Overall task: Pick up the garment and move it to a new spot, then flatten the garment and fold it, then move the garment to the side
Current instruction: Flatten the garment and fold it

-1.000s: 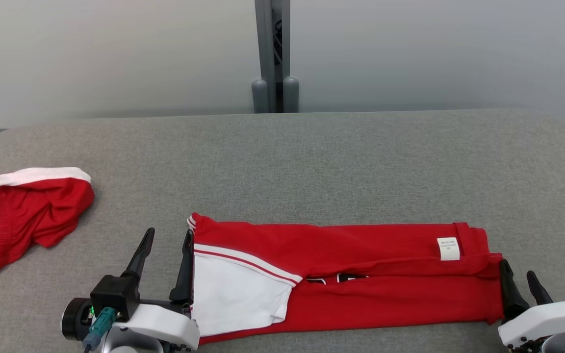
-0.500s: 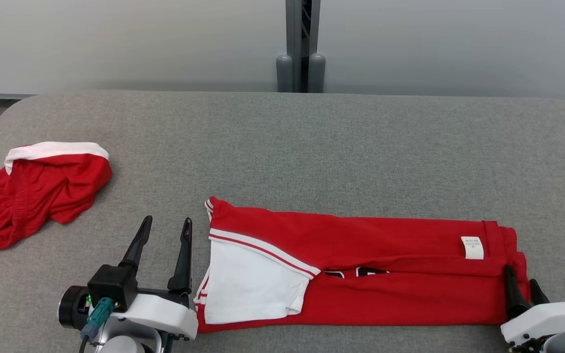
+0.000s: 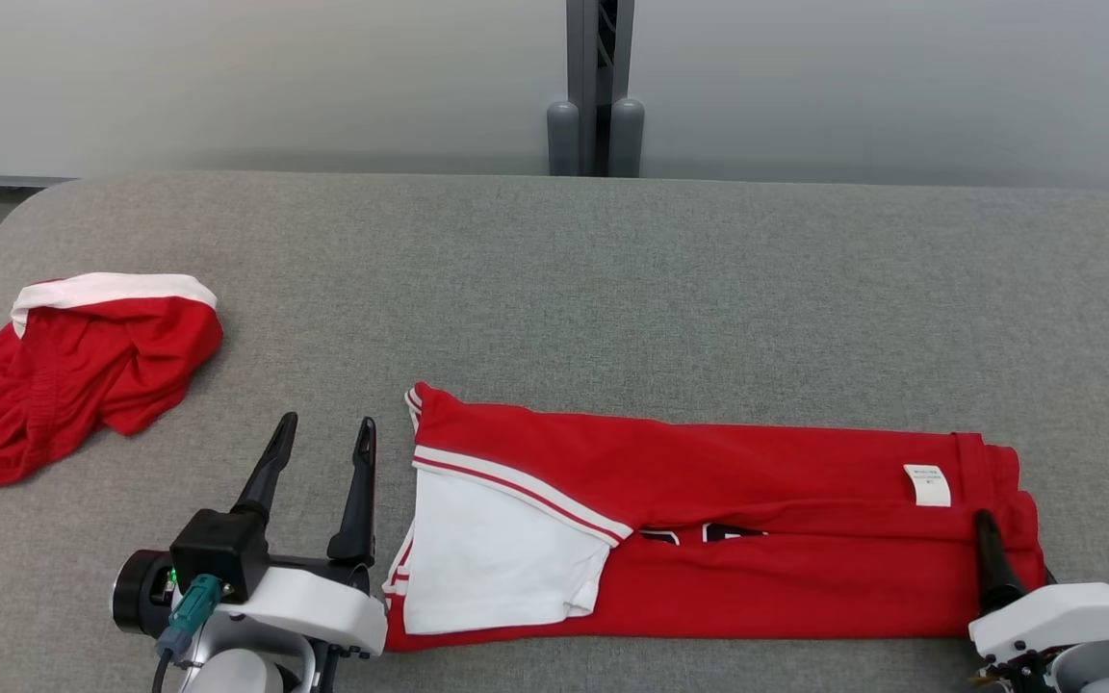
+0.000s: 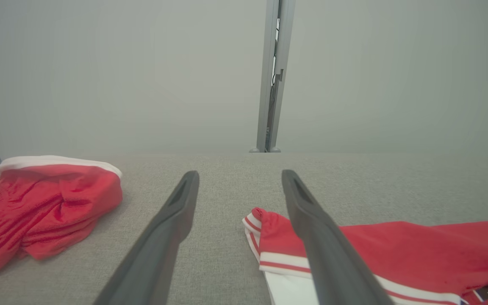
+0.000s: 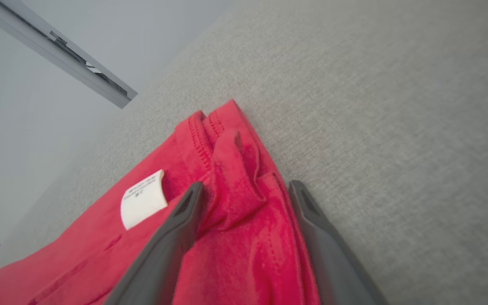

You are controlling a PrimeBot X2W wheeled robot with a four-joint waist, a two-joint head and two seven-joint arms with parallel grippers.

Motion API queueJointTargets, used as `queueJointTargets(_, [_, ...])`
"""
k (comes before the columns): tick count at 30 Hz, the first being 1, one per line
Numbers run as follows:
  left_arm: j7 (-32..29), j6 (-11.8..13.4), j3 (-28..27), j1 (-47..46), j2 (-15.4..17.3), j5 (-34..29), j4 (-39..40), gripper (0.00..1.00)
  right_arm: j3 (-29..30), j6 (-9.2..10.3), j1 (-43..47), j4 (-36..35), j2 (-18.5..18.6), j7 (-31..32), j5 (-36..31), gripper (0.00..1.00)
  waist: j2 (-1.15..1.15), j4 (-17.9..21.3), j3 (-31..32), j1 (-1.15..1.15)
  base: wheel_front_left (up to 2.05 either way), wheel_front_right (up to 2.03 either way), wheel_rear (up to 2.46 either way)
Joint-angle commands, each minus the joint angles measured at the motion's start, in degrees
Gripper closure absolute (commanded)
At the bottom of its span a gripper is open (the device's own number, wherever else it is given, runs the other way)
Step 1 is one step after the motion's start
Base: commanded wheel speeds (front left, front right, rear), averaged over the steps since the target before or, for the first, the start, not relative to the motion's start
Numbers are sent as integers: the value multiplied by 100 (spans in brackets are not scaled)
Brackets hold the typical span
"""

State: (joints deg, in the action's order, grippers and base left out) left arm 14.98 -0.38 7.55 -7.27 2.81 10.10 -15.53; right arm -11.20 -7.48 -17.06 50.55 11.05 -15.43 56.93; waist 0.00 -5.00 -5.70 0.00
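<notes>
A red garment, folded into a long band, lies flat across the near side of the grey tabletop, running from about 6 o'clock to 4 o'clock in the head view. A white panel with red-and-white trim shows at its left end, and a white label sits near its right end. The left end effector, at 8 o'clock, has its two dark fingers spread apart and holds nothing, just beside the garment's left edge. The right end effector, at 4 o'clock, also has its fingers apart, with the garment's bunched right hem between them and not pinched. A second red garment with a white waistband lies crumpled at 9 o'clock, well apart from the first. A grey post stands behind the tabletop at 12 o'clock.
</notes>
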Motion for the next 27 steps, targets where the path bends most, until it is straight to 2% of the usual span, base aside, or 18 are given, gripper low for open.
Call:
queueJointTargets(1, [16, -6, -29, -62, 19, -26, -20, 0, -187, -4, 43, 9, -110, 44, 114, 0, 0, 2, 17, 0, 0, 0, 0])
queueJointTargets(5, [16, -3, -39, -75, 19, -37, -31, 0, -365, -4, 20, -28, -88, 46, 225, 0, 0, 2, 33, 0, 0, 0, 0])
queueJointTargets(7, [16, 2, -38, -82, 18, -32, -33, 0, -436, -4, 2, -41, -43, 45, 287, 64, 0, 0, 40, 0, 0, 0, 0])
queueJointTargets(8, [16, 6, -39, -90, 19, -25, -28, 0, -440, -4, -21, -66, -23, 45, 328, 100, 0, 0, 38, 0, 0, 0, 0])
queueJointTargets(27, [16, 89, 16, 55, 19, 180, -71, 0, -113, -3, -195, -93, 397, 18, 42, 100, 0, -58, 304, 0, 0, 0, 0])
